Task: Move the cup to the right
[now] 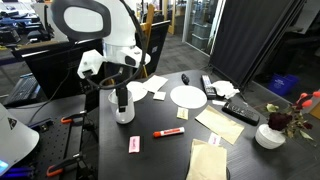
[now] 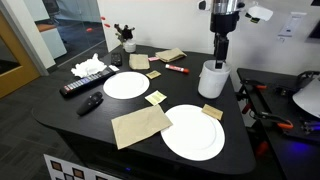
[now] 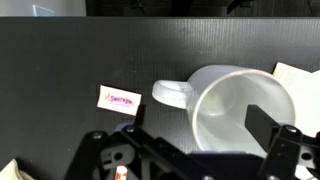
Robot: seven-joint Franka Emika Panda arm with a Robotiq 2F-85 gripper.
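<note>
The cup (image 1: 123,110) is a plain white mug standing upright near the edge of the black table. It also shows in an exterior view (image 2: 212,80). In the wrist view the cup (image 3: 235,100) is seen from above, with its handle (image 3: 172,94) pointing left. My gripper (image 1: 122,93) hangs straight down over the cup, also visible in an exterior view (image 2: 219,52). In the wrist view my gripper (image 3: 200,122) is open. One finger is over the cup's mouth and the other is outside it near the handle. I cannot tell whether a finger touches the cup.
Two flat white plates (image 2: 126,85) (image 2: 193,131) lie on the table (image 2: 60,115). A red marker (image 2: 178,69), sweetener packets, brown napkins (image 2: 140,125) and remotes (image 2: 80,88) also lie there. A white bowl (image 1: 269,136) and flowers stand at one end. A small sweetener packet (image 3: 119,99) lies beside the cup.
</note>
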